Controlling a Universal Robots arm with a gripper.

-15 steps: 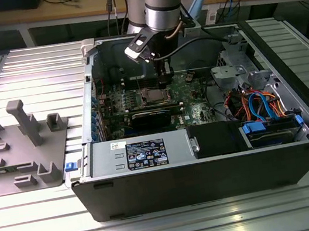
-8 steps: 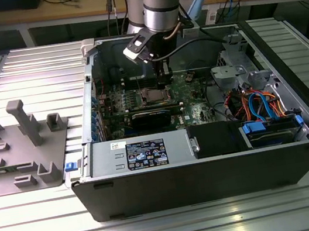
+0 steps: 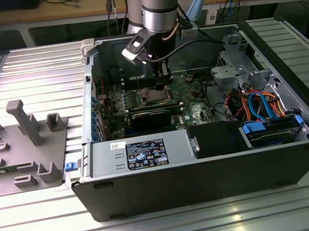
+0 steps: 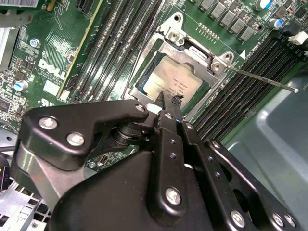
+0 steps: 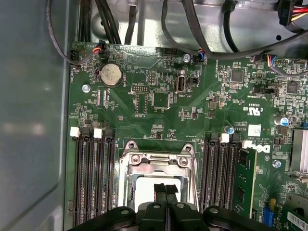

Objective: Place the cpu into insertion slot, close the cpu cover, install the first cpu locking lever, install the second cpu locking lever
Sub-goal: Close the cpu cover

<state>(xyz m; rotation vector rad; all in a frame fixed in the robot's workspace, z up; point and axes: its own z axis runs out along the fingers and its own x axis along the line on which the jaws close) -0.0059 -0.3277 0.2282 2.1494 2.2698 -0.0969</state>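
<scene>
1. Exterior view: the arm reaches down into the open computer case (image 3: 213,183). The gripper (image 3: 164,86) hangs just above the insertion slot (image 3: 156,96). A grey fixture tray (image 3: 18,153) lies well apart from the slot, outside the case.
2. First wrist view: the cpu (image 5: 142,187) sits inside the slot. The cpu cover (image 5: 161,160) lies flat around it, framing its pale top. The fingertips are pinched tightly together with nothing between them, right over the cpu. Memory slots (image 5: 94,178) flank the slot on both sides.
3. Second wrist view: a thin locking lever (image 4: 262,77) sticks out from the slot's corner, unlatched, across the neighbouring memory slots.
</scene>
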